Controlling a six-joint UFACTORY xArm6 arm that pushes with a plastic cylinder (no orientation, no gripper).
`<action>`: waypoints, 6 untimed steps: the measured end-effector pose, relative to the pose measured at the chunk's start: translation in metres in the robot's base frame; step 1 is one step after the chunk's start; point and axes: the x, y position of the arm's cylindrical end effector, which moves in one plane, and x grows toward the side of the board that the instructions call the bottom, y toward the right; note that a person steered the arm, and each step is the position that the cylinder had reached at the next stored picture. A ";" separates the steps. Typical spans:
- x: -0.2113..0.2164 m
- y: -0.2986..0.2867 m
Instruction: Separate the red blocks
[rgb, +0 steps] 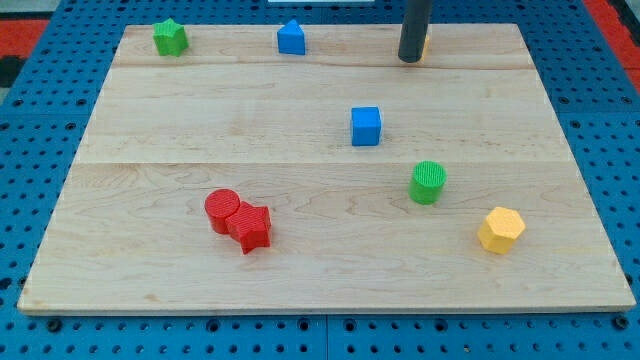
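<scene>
Pale wooden worktop (150, 110) fills most of my view; made of joined planks, seams running left to right, light grain, matte; its edges taper toward the view's top; beneath it a blue perforated base plate (40, 140) with regular rows of dark holes, showing on the view's left, right and bottom; red-orange patches (20, 30) at both top corners, pattern too blurred to tell; a thin white strip (330, 3) at top centre; lighting even, shadows soft and short.

Pale smooth-grained wooden board (200, 110); ridged matt plastic red cylinder (222, 209); dark matt rod (414, 30).
</scene>
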 end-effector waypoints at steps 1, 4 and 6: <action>0.042 0.003; 0.190 -0.064; 0.259 -0.181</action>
